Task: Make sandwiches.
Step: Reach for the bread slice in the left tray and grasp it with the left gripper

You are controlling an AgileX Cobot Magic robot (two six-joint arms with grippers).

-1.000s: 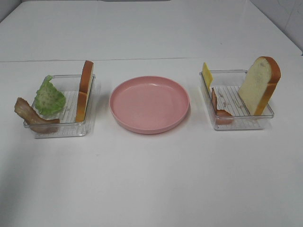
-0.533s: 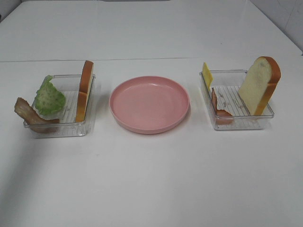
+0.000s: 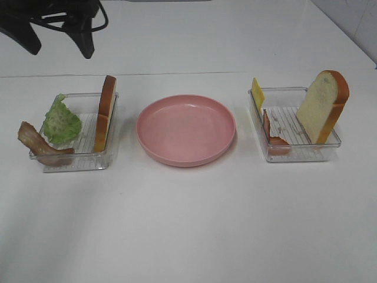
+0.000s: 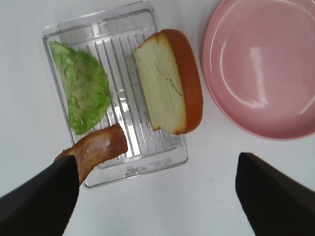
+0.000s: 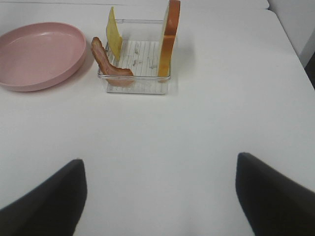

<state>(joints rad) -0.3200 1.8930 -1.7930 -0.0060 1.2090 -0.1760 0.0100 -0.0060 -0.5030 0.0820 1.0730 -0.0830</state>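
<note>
**Table** (image 3: 188, 224): white and flat, bearing every item below.

**Pink plate** (image 3: 185, 130): round, at the middle of the table, between the two trays and touching neither.

**Left tray** (image 3: 73, 162): clear plastic with a ribbed floor, left of the plate. Contents:
- Lettuce leaf (image 3: 60, 122): green and crinkled, on the left side of the tray.
- Left bacon strip (image 3: 38, 147): reddish-brown, at the near left corner, with one end reaching out over the rim.
- Left bread slice (image 3: 105, 112): white with an orange-brown crust, standing on edge along the tray's right wall.

**Right tray** (image 3: 297, 154): clear plastic, right of the plate. Contents:
- Cheese slice (image 3: 257, 93): yellow, upright at the far left corner and rising above the rim.
- Right bacon strip (image 3: 272, 135): curled along the left wall, just near of the cheese slice.
- Right bread slice (image 3: 323, 106): the tallest item, tilted on edge at the right side.

**Sandwich status**: the parts are unstacked and divided between the two trays.

**Left gripper** (image 4: 157, 162): raised above the left tray at the far left of the scene. Its dark fingers (image 4: 44, 196) are spread wide, holding and touching nothing.

**Right gripper** (image 5: 157, 162): outside the high view. In its wrist view the fingers (image 5: 268, 194) are spread wide over bare table, well to the near side of the right tray, with nothing held.
</note>
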